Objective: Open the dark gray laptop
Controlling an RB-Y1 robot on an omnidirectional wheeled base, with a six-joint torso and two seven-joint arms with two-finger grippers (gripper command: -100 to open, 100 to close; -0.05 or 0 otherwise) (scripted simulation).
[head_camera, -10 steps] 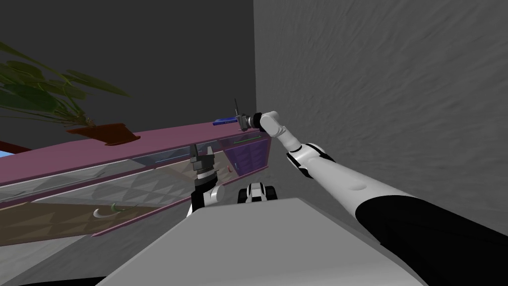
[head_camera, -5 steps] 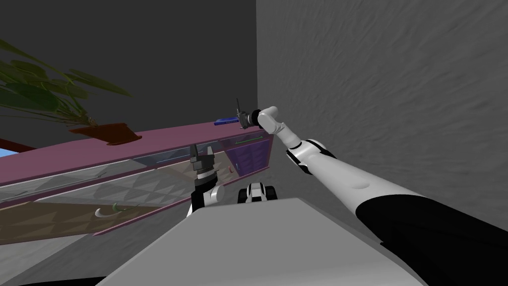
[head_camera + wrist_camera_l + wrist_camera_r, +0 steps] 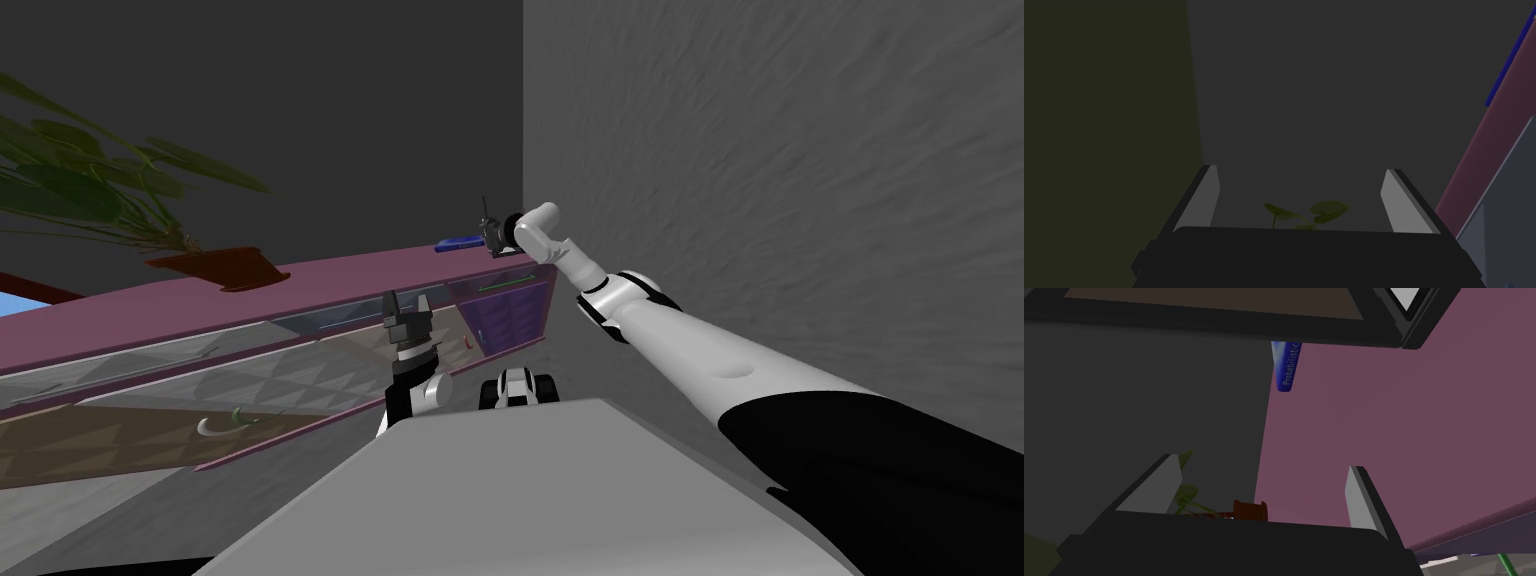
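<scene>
one book [image 3: 459,243], one potted plant [image 3: 215,266]

Pretty dim all round. In the head view the back wall [image 3: 300,100] is nearly charcoal, while the side wall [image 3: 800,150] catches more light and shows a mottled grain. The brightest bit is the white right forearm [image 3: 690,350], lit evenly along its top. The counter [image 3: 200,305] reads as flat mauve with soft shading, and the plant [image 3: 100,180] leaves are murky green. The wide lens tilts everything, so the counter runs on a slant. The left wrist view is the darkest, with just the left tool [image 3: 1301,170] fingers [image 3: 1206,197] showing pale grey. The right tool [image 3: 1264,462] fingers [image 3: 1156,488] have lit faces and dark edges.
</scene>
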